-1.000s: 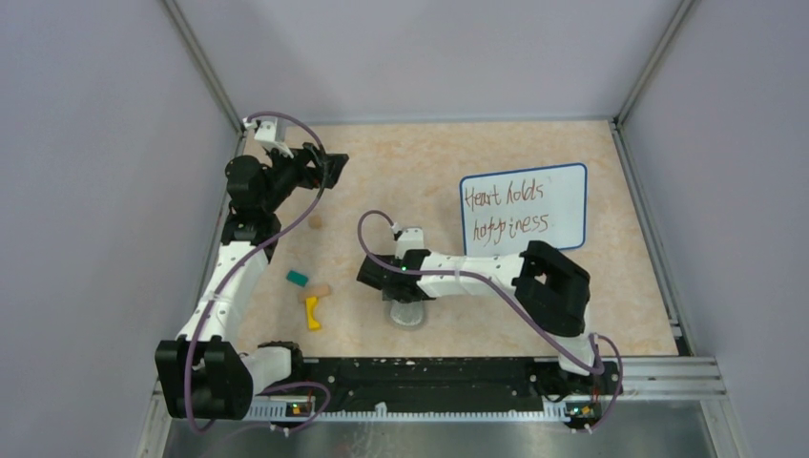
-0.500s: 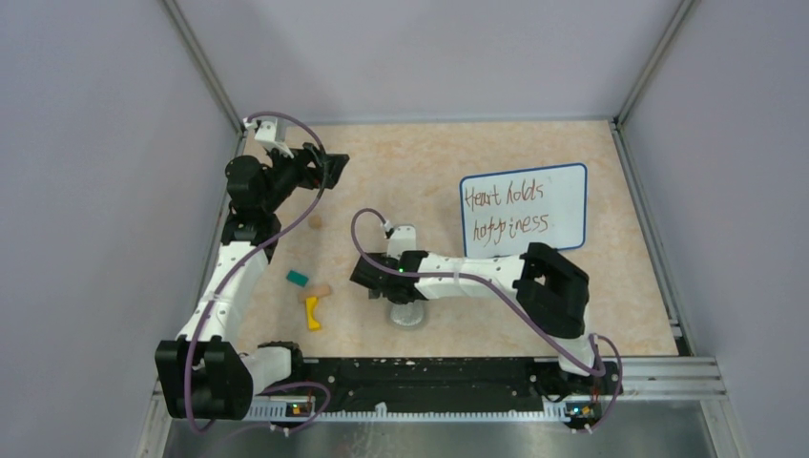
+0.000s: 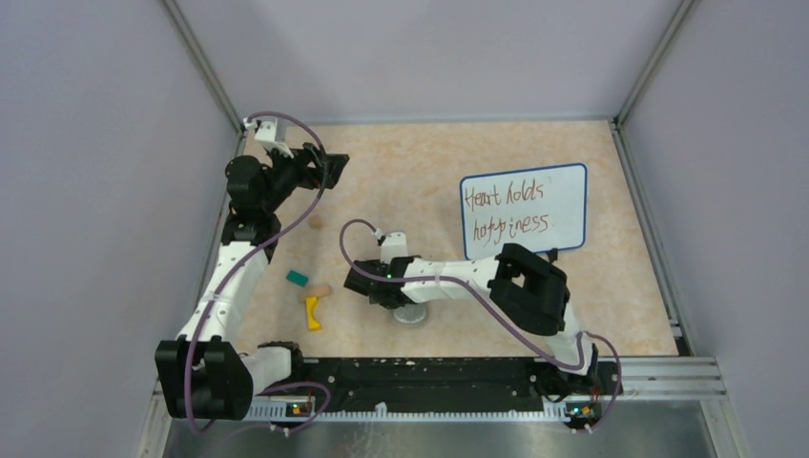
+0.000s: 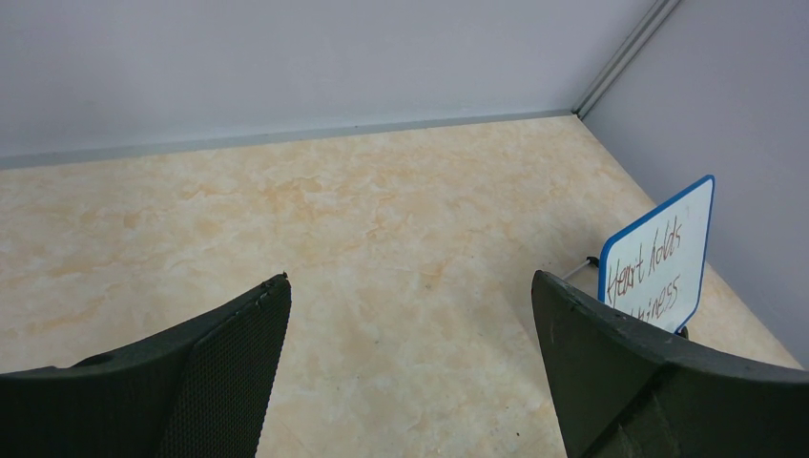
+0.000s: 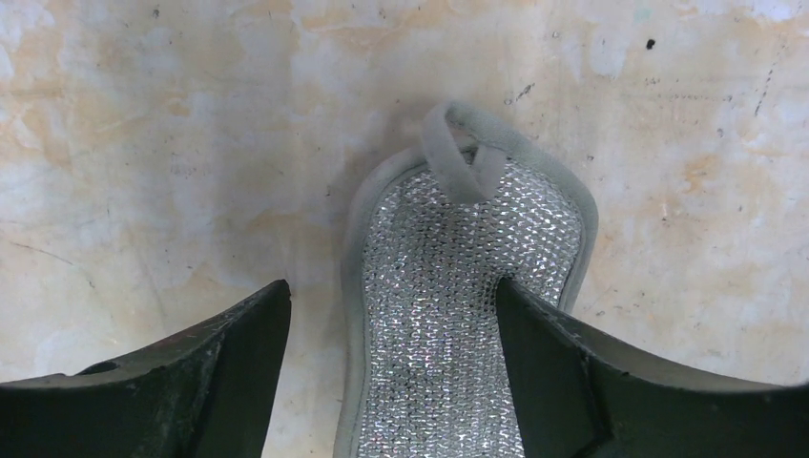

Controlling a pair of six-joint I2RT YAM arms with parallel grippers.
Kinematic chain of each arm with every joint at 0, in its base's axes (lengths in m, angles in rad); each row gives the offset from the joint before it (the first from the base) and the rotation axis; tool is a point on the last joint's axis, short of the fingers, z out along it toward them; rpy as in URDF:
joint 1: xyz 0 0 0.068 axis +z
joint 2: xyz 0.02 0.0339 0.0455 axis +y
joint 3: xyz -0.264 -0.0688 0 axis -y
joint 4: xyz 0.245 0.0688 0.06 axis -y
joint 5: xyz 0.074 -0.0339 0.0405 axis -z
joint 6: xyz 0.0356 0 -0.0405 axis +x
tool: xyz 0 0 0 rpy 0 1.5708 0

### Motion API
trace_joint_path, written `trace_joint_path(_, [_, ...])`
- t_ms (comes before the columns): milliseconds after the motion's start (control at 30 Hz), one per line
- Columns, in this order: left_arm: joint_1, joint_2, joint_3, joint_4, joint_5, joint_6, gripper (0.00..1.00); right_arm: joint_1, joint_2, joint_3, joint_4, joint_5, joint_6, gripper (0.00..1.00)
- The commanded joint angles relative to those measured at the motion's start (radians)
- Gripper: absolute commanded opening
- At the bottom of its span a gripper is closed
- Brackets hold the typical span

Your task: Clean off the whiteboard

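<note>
- Right gripper (image 5: 391, 291): by the near edge of the desk (image 3: 420, 162), about midway along it. The jaws are spread and grasp nothing, low over the grey pad.
- Grey pad (image 5: 439, 334): lies flat on the desk, with one side running under one finger. It has a silvery mesh face, a felt border and a loop at its far end. It is probably soft and floppy, and the loop or border offers a pinch.
- Green block (image 3: 298, 278) and yellow piece (image 3: 312, 312): left of the pad, near the left arm.
- Whiteboard (image 3: 523, 208): far-right part of the desk, well apart from the pad.
  - It has a blue rim, and the reddish-brown handwriting is not yet wiped.
  - The left wrist view suggests it is tilted up on a thin support; how steeply cannot be told.
  - It is judged light, stiff, thin and slick-faced, so it is liable to slide or tip under wiping pressure.
  - It is best steadied at the rim or a bare corner, clear of the writing.
- Left gripper (image 4: 408, 281): raised near the far-left corner, jaws wide apart and empty.
</note>
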Motion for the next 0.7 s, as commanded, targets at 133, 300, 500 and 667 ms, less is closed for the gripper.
trace_joint_path(133, [-0.001, -0.022, 0.015, 0.048, 0.008, 0.003, 0.99, -0.003, 0.074, -0.036, 0.006, 0.027, -0.002, 0.55])
trace_joint_path(300, [-0.001, -0.022, 0.014, 0.048, 0.009, 0.002, 0.99, -0.003, 0.044, -0.05, -0.003, 0.083, -0.036, 0.44])
trace_joint_path(500, [-0.002, -0.014, 0.01, 0.055, 0.001, 0.0, 0.99, -0.003, -0.04, -0.09, 0.109, 0.094, -0.164, 0.08])
trace_joint_path(667, [-0.002, 0.027, 0.025, 0.07, 0.02, -0.036, 0.99, -0.002, -0.173, -0.187, 0.274, 0.079, -0.301, 0.0])
